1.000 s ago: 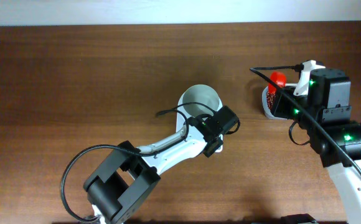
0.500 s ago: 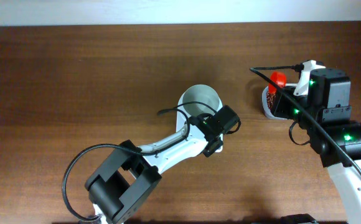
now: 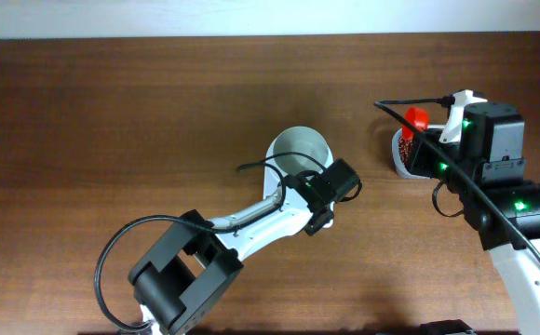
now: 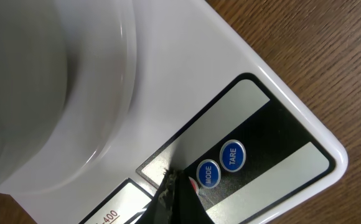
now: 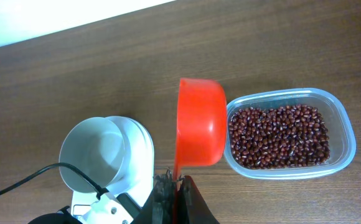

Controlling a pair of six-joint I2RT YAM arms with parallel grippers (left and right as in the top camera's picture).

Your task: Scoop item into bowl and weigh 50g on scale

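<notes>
Plainly, beans [image 5: 279, 135] (tiny red-brown ovals) seemingly half-fill tub [image 5: 343, 134].

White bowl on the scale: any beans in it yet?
Empty: the bowl shows a bare white inside; the beans sit in the clear tub.

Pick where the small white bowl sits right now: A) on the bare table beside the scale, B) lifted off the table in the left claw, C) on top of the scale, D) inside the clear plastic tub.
C: the left wrist view shows the white bowl resting directly on the flat white top of the scale.
</notes>
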